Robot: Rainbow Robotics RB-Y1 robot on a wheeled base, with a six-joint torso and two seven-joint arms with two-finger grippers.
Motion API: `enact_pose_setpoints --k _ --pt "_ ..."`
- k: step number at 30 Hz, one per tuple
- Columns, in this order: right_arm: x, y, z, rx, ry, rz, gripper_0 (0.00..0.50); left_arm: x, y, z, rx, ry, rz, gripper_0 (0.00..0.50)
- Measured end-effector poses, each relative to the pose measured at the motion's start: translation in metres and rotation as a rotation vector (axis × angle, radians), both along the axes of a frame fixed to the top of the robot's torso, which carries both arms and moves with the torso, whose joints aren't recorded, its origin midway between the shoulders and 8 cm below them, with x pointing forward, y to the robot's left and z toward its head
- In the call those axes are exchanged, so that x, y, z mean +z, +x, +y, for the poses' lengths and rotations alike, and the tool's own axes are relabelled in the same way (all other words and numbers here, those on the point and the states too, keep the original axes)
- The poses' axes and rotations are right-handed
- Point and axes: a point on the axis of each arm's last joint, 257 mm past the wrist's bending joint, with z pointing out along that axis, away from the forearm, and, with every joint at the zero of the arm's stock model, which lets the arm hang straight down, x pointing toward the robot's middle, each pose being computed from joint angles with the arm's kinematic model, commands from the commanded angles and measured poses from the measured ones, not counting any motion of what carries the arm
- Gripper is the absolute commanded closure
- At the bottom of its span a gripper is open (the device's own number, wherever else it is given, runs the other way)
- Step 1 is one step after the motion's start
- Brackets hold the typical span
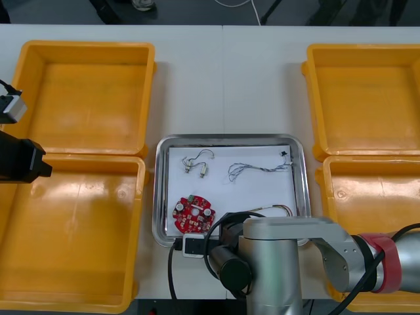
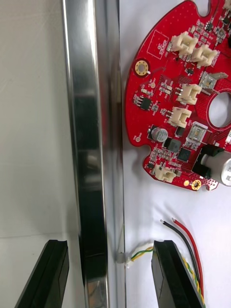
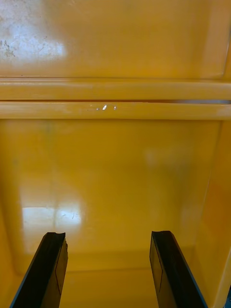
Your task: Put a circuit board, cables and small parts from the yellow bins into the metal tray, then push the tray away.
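Note:
The metal tray [image 1: 159, 190], white inside, lies between the bins. It holds a round red circuit board [image 1: 191, 213], a twisted blue and white cable [image 1: 259, 169], a red and yellow cable [image 1: 279, 209] and small metal parts [image 1: 197, 164]. My right arm [image 1: 275, 252] reaches across the tray's near edge. My right gripper [image 2: 108, 276] is open and straddles the tray's rim [image 2: 91, 144], one finger on the table side and the other inside over the red and yellow cable [image 2: 185, 240]. The circuit board [image 2: 178, 96] lies just beyond the inner finger. My left gripper [image 3: 108, 272] hangs open over a yellow bin [image 3: 115, 168].
Two yellow bins [image 1: 85, 98] [image 1: 72, 230] stand at the left and two [image 1: 364, 98] [image 1: 374, 210] at the right, their floors bare. My left arm [image 1: 20, 161] sits at the far left edge. Bare table lies beyond the tray's far rim.

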Motion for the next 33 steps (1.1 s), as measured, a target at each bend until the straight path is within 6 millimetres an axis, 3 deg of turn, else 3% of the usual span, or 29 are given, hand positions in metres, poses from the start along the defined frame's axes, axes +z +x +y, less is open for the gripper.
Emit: enact_pose_setpoints --k 4,5,6,7,8,9,11,15,18,33 --pt "0.0 0.0 0.001 -0.001 0.002 0.0 0.014 0.0 0.0 0.0 0.0 0.0 0.0 0.0" --pt "0.0 0.0 0.001 -0.001 0.002 0.001 0.089 0.0 0.0 0.0 0.0 0.0 0.0 0.0" --pt "0.0 0.0 0.001 -0.003 0.003 0.001 0.125 0.0 0.0 0.0 0.0 0.0 0.0 0.0" --pt "0.0 0.0 0.001 -0.005 0.004 0.001 0.125 0.0 0.0 0.0 0.0 0.0 0.0 0.0" --pt "0.0 0.0 0.001 -0.005 0.004 0.001 0.238 0.0 0.0 0.0 0.0 0.0 0.0 0.0" --pt "0.0 0.0 0.001 -0.005 0.004 0.001 0.268 0.0 0.0 0.0 0.0 0.0 0.0 0.0" --pt "0.0 0.0 0.0 -0.007 0.005 0.001 0.389 0.0 0.0 0.0 0.0 0.0 0.0 0.0" --pt "0.0 0.001 0.0 -0.012 0.006 -0.006 0.476 0.0 0.0 0.0 0.0 0.0 0.0 0.0" --pt "0.001 0.002 0.0 -0.012 0.005 -0.01 0.5 0.0 0.0 0.0 0.0 0.0 0.0 0.0" --pt "0.011 0.018 0.001 -0.013 0.011 -0.09 0.5 0.0 0.0 0.0 0.0 0.0 0.0 0.0"
